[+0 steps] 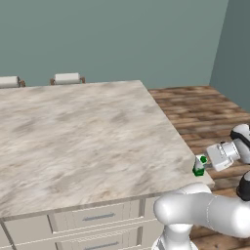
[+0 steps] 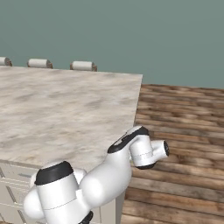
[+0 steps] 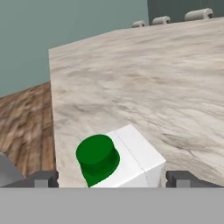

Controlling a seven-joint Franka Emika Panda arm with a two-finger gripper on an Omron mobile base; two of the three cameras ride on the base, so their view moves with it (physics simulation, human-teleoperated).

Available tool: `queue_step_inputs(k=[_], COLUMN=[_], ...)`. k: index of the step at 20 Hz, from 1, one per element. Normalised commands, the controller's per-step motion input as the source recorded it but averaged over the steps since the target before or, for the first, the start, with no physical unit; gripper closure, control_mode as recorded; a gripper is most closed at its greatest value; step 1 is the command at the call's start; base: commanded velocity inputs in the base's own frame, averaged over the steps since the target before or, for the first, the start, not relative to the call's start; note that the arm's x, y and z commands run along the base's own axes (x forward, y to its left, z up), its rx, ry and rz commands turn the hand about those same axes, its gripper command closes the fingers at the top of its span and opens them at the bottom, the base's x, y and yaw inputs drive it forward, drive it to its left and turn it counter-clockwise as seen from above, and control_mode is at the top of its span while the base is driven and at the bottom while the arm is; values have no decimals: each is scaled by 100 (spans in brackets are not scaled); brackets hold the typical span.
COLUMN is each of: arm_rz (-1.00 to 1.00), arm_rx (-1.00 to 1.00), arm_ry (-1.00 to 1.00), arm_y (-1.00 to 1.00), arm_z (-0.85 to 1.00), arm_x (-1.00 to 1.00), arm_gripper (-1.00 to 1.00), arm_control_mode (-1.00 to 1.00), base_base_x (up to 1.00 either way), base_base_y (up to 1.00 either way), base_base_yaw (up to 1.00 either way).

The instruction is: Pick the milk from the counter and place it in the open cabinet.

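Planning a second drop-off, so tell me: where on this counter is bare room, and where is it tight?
The counter lies bare from its far edge to the drawers. It is tight at the near right corner, where the milk stands between the open gripper's fingertips.

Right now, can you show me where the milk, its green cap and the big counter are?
milk [image 3: 135, 159]: hand view, on the white top of the carton.
green cap [image 3: 97, 154]: hand view, on the cap's round top.
counter [image 1: 83, 141]: left base view, on the bare marble top.
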Motion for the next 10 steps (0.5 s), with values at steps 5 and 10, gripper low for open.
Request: queue_step_inputs(k=[5, 10], arm_rz=[0, 0], arm_rx=[0, 0], arm_ry=[0, 0], arm_y=[0, 0], arm_z=[0, 0], arm_x=[0, 0], arm_gripper=[100, 100], arm_control_mode=[-100, -100], base_base_x=[0, 0], base_base_y=[0, 0], base_base_yaw=[0, 0])
